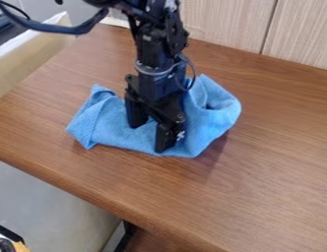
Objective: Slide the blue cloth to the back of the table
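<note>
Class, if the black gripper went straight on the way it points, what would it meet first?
The gripper points down at the blue cloth, so probably that first; whether they already touch is unclear.

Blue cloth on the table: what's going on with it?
Robot arm has its black tool down at the blue cloth, fingers apart, cloth visible between them. Can't tell whether the fingertips touch it. Cloth lies crumpled and folded on the wooden table, its right side bunched up.
</note>
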{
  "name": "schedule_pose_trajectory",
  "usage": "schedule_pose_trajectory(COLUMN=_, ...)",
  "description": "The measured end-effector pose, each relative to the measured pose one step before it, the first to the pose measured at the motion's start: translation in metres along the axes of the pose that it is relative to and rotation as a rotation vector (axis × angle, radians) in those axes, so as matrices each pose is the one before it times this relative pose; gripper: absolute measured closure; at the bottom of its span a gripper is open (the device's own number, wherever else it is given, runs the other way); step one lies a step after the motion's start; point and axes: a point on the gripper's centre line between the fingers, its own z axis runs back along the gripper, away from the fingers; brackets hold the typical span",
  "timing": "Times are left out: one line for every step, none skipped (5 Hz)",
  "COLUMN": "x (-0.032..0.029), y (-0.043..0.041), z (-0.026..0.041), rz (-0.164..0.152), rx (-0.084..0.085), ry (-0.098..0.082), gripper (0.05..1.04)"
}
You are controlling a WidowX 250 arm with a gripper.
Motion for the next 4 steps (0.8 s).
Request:
schedule_pose_trajectory(x=0.01960, y=0.00781, z=-0.00075, rz=0.0005, rx=0.0022, ry=-0.0139, gripper=0.083)
schedule_pose_trajectory(x=0.02183, y=0.00758, z=-0.00203, rz=-0.0120, rx=0.0016, ry=-0.0224, gripper=0.083)
schedule_pose_trajectory(x=0.01835, y=0.01071, z=-0.00192, rz=0.0085, rx=0.0049, ry=-0.0144, gripper=0.083)
schedule_pose_trajectory(x=0.01755, y=0.01281, z=-0.00341, rz=0.0139, rx=0.0004, ry=-0.0045, gripper=0.083)
